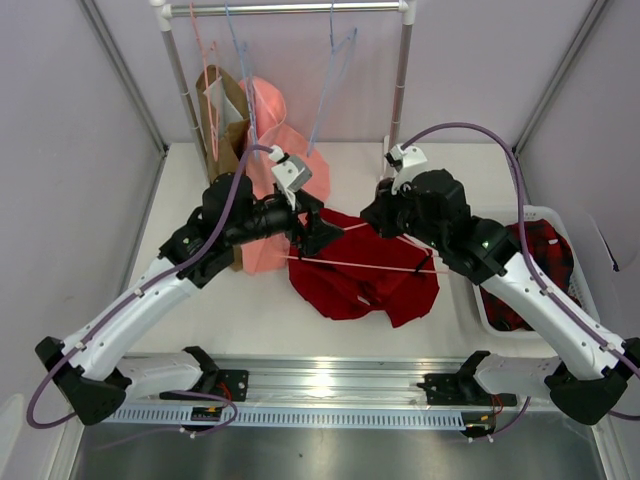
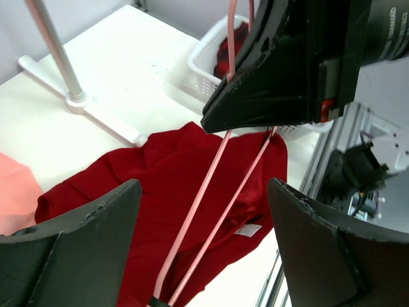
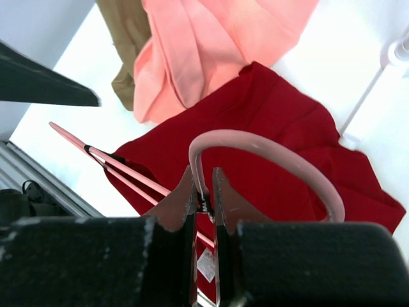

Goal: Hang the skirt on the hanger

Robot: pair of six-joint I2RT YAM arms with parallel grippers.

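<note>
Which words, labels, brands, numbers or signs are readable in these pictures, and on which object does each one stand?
Nothing can be read with certainty.
The white label on the skirt: too small and blurred to read.
A pale marking on the right arm's black wrist housing, seen in the left wrist view: blurred, unreadable.
No other text or sign is visible.

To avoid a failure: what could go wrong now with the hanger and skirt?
1. Only the right gripper pinches the thin hanger, near its hook; the left gripper is open, so the hanger might twist.
2. The skirt lies crumpled under the hanger, so lifting may leave it behind.
</note>
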